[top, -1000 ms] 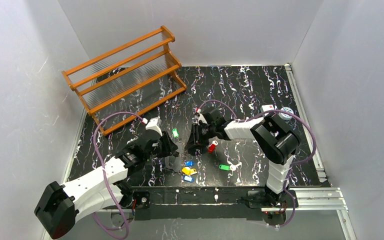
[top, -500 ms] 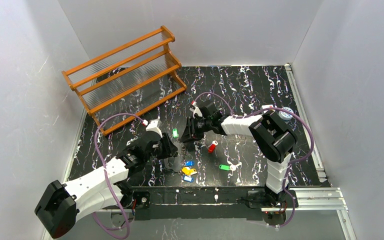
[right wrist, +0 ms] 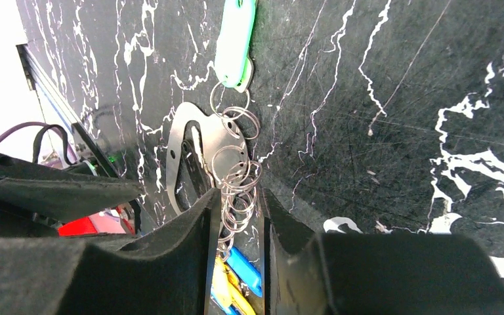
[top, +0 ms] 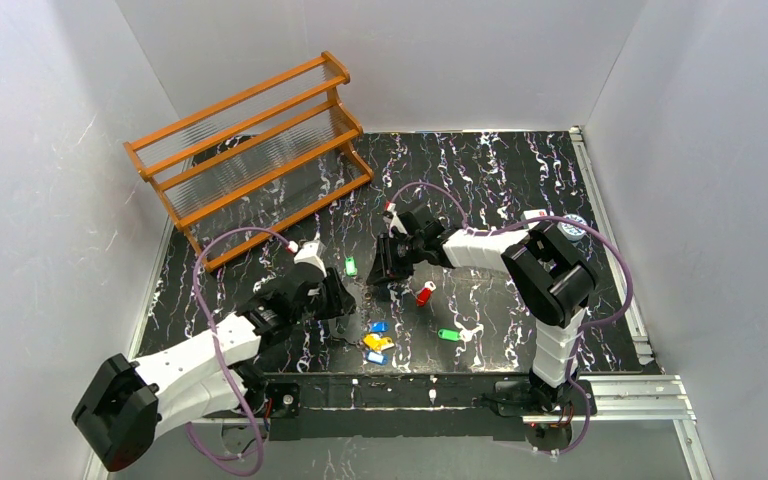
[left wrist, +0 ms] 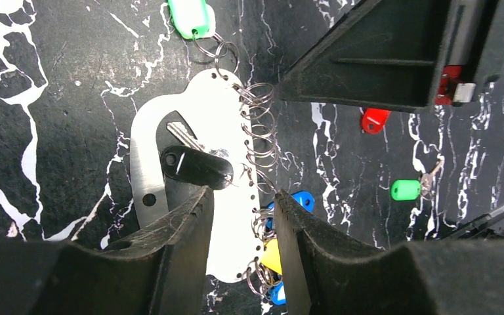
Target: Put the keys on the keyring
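The keyring [left wrist: 220, 131] is a pale oval plate lying flat, with several split rings along one edge and a black-tagged key [left wrist: 193, 166] on it. A green tag [left wrist: 189, 16] hangs at its far end. Blue [left wrist: 300, 199] and yellow [left wrist: 272, 252] tags hang at its near end. A red key [top: 424, 294] and a green key [top: 448, 334] lie loose to the right. My left gripper [left wrist: 244, 193] is open, its jaws straddling the plate's near part. My right gripper [right wrist: 239, 197] hovers over the rings with a narrow gap, holding nothing that I can see.
A wooden rack [top: 250, 150] stands at the back left. A small white box [top: 534, 215] and a round object [top: 572, 227] sit at the right edge. A metal rail [top: 610, 385] runs along the front. The two grippers are very close together over the keyring [top: 343, 325].
My right gripper has moved a little back and to the left, away from the red key and toward the keyring's rings. My left gripper has hardly moved.
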### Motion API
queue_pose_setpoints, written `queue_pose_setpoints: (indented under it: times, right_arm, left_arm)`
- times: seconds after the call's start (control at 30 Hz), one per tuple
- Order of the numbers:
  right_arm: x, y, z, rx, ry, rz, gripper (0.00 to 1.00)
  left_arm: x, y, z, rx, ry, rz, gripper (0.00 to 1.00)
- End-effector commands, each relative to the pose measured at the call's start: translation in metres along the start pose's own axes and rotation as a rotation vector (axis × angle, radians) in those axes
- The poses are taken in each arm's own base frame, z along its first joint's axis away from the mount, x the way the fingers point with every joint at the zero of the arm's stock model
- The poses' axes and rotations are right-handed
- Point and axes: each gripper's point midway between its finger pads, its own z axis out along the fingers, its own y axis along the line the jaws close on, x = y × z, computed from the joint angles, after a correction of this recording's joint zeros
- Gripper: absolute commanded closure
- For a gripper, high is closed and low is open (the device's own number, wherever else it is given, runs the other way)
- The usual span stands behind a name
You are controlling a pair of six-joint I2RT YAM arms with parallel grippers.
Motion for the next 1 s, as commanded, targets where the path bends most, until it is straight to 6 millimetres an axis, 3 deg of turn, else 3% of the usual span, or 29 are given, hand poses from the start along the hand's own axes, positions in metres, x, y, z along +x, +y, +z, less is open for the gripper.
queue_pose_setpoints:
  times: [0.0,0.3,0.43,0.63,0.97]
  right_arm:
    - [-0.007,0.016,-0.011,-0.037,-0.026,-0.035,0.65]
    - [-0.005,0.010,-0.025,-0.063,-0.043,-0.037,0.64]
    - [-0.008,0.003,-0.033,-0.059,-0.056,-0.026,0.64]
    - [-0.005,0.004,-0.041,-0.083,-0.060,-0.039,0.63]
    - [-0.002,0.007,-0.048,-0.102,-0.064,-0.060,0.62]
  left_arm:
    - [-0.002,-0.002,0.005,-0.009,0.012,0.054,0.62]
    - [-0.010,-0.007,0.024,-0.033,0.058,0.234,0.63]
    - [-0.008,-0.020,0.036,0.021,0.088,0.284,0.63]
    - [0.001,-0.018,0.053,0.016,0.148,0.335,0.72]
    - [-0.008,-0.019,0.067,-0.005,0.128,0.376,0.71]
